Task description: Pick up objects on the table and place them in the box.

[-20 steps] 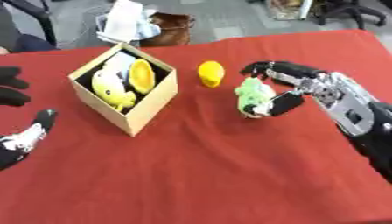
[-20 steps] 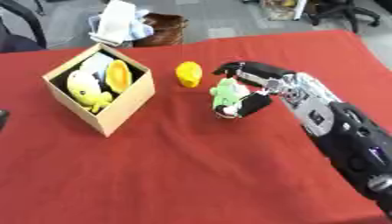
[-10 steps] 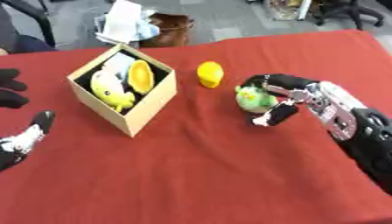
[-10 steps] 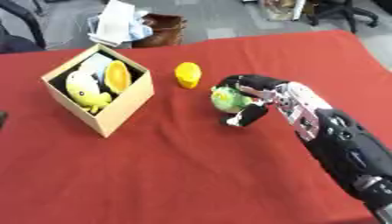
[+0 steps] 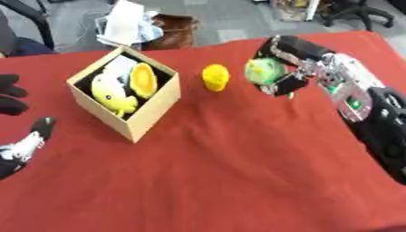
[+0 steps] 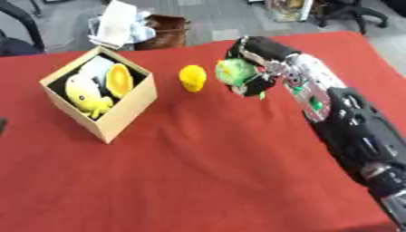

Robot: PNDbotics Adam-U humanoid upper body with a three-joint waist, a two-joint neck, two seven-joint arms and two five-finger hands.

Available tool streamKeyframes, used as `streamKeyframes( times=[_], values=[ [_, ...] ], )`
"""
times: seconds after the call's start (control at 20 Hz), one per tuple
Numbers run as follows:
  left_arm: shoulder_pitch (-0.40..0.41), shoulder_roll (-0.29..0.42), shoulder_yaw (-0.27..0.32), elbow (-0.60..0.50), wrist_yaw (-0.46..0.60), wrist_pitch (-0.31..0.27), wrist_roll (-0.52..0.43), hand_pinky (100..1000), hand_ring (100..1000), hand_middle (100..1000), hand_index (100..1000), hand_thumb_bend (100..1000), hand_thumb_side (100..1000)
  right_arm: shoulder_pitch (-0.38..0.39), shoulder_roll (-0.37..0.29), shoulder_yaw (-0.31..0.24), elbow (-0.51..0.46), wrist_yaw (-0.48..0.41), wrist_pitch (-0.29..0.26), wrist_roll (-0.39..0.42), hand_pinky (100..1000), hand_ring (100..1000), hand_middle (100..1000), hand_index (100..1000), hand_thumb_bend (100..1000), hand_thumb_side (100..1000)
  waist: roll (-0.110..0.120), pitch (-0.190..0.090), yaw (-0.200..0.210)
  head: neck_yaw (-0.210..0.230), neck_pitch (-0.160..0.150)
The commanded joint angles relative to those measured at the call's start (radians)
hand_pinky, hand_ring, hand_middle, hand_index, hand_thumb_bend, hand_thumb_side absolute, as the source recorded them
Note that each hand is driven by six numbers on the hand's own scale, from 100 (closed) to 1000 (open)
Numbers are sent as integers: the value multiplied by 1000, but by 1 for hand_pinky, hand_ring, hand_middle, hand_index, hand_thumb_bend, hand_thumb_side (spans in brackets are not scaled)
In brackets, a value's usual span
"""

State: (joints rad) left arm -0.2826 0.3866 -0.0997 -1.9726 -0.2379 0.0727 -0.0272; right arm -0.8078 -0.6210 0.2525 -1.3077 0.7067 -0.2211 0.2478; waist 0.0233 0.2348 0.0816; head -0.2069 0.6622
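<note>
Green toy [image 5: 264, 70] held in curled right hand [image 5: 290, 64]; yellow toy [image 5: 215, 77] just left of it, box [image 5: 151, 113] beyond, partly filled.

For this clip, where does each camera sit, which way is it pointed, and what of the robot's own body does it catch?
Left eye view: in the head, looking down at the red table; shows the right hand curled round a green toy, and the left hand idle at the lower left edge.
Right eye view: beside it, same downward aim, scene shifted leftward; only the right hand and arm show clearly.
Both share the cardboard box holding yellow toys and the yellow toy on the cloth.
</note>
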Motion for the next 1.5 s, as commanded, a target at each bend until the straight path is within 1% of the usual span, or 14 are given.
streamKeyframes(
  times=[0.05,0.1,0.2,0.4,0.65,0.9,0.95,1.05,1.1,1.2,1.25,1.3,1.35,1.5],
  values=[
    [-10,17,6,-16,0,0,0,646,610,624,811,453,282,-68,3,26,-6,20,0,-53,577,474,350,495,100,116,-7,-21,7,-9,-9],
    [-12,16,4,-17,0,0,-2,646,610,624,811,453,281,-94,24,36,17,33,-4,-64,578,476,350,496,111,100,-6,-22,13,-14,-10],
    [-17,13,1,-20,3,0,-6,646,610,624,811,452,280,-149,72,45,69,57,-7,-74,581,480,353,499,105,100,-3,-22,24,-21,-12],
    [-28,7,-7,-26,8,-2,-14,646,610,623,810,453,277,-235,168,45,169,110,-23,-75,595,494,367,513,100,100,-1,-20,55,-41,-16],
    [-46,-4,-18,-27,18,-9,-24,645,609,622,810,454,275,-291,280,11,289,183,-32,-104,609,513,387,534,100,100,-1,-18,102,-76,-18],
    [-56,-10,-21,-27,25,-14,-27,645,607,621,810,455,273,-320,350,-16,397,259,-51,-176,633,573,475,629,100,109,-3,-15,134,-94,-19],
    [-58,-11,-22,-27,26,-15,-27,645,607,621,810,455,272,-320,361,-20,413,274,-55,-192,639,595,510,666,100,132,-2,-14,137,-95,-20],
    [-60,-11,-22,-27,27,-15,-27,644,607,621,810,456,272,-317,382,-24,445,304,-65,-219,653,632,583,744,157,229,-2,-13,140,-98,-20],
    [-61,-12,-22,-27,27,-15,-27,644,607,620,810,456,272,-316,390,-25,458,319,-72,-230,675,678,660,806,244,311,-3,-13,140,-99,-20],
    [-62,-13,-23,-27,28,-15,-28,644,607,620,810,456,273,-313,402,-21,480,348,-89,-230,732,768,791,901,366,426,-3,-13,140,-101,-20],
    [-62,-14,-24,-27,28,-15,-28,644,607,620,810,457,273,-313,405,-18,486,363,-98,-222,746,784,813,911,382,443,-3,-13,139,-101,-20],
    [-63,-14,-24,-27,28,-15,-29,644,607,620,810,457,273,-312,407,-17,491,376,-108,-212,779,824,865,930,407,463,-3,-13,139,-101,-21],
    [-62,-14,-24,-27,28,-15,-28,644,606,620,810,458,273,-311,407,-14,497,387,-119,-199,799,844,895,941,424,468,-3,-13,138,-100,-21],
    [-60,-12,-22,-27,27,-13,-27,644,606,620,809,459,273,-314,401,-23,484,391,-144,-160,822,873,930,954,446,477,-2,-14,133,-99,-23]
  ],
)
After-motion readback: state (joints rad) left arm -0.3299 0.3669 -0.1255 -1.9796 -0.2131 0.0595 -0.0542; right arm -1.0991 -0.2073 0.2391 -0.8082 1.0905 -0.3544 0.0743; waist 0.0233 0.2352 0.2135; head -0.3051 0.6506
